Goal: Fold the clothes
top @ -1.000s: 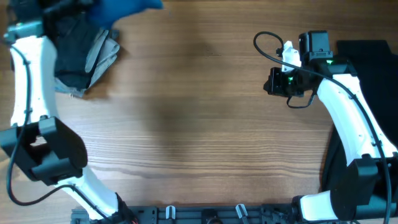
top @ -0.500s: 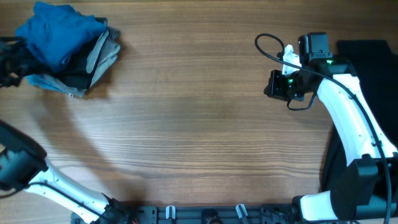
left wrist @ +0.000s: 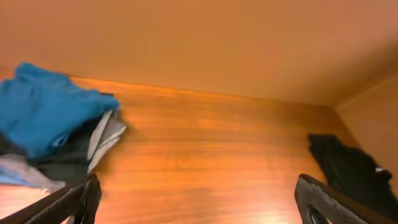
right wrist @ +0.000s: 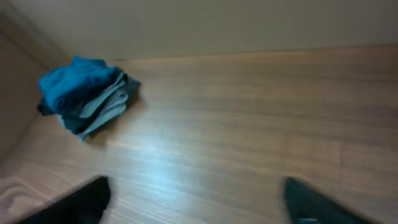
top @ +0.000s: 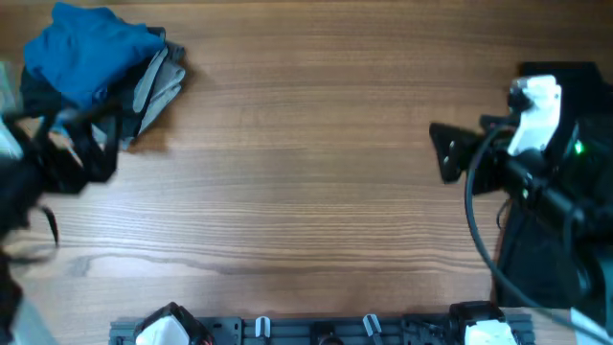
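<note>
The clothes sit in a folded pile at the table's far left: a blue T-shirt (top: 88,53) on top, grey (top: 161,84) and black layers under it. The left wrist view shows the blue T-shirt (left wrist: 40,112) too, and the right wrist view shows the pile (right wrist: 87,90). My left gripper (top: 81,146) is blurred, just in front of the pile and apart from it. It stands open (left wrist: 202,205) with nothing between its fingers. My right gripper (top: 448,153) hangs at the right, open (right wrist: 199,205) and empty. A black garment (top: 565,81) lies at the far right, partly under the right arm.
Bare wooden table (top: 306,163) stretches between the pile and the right arm. The black garment (left wrist: 348,171) shows at the right of the left wrist view. A rail with hooks (top: 316,331) runs along the front edge.
The blue T-shirt was let go onto the pile and my left gripper opened and drew back toward the front. My right gripper opened and pulled away to the right.
</note>
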Tool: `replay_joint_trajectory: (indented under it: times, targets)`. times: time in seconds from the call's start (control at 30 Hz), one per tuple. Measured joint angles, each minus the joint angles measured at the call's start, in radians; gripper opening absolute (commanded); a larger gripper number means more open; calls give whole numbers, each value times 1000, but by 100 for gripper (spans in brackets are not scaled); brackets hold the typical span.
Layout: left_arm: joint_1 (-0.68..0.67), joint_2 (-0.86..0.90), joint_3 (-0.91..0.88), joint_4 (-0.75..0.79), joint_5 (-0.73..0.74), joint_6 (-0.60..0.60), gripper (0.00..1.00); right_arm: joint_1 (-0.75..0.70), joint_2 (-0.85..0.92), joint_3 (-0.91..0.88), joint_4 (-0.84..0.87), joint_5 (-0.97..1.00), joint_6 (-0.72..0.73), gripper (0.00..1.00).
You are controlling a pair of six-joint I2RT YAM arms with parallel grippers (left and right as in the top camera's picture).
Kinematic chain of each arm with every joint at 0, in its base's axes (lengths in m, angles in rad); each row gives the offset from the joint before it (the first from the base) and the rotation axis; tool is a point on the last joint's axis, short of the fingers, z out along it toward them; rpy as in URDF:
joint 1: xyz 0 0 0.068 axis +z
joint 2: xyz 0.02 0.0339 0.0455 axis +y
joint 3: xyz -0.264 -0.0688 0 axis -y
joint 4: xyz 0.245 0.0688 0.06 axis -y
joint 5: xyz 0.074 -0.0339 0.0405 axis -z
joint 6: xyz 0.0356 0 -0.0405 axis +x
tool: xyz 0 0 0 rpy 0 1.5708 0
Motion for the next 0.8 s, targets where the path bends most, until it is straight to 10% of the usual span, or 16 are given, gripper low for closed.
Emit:
replay_joint_trajectory:
  times: [0.23, 0.5, 0.8]
  targets:
    - [-1, -102, 0, -46, -66, 11, 100, 0, -34, 0, -39, -22, 27, 100]
    - [-1, -102, 0, -46, -70, 11, 100, 0, 45, 0, -117, -14, 530, 100]
    - [-1, -102, 0, -47, -70, 11, 100, 0, -107, -12, -23, -13, 247, 100]
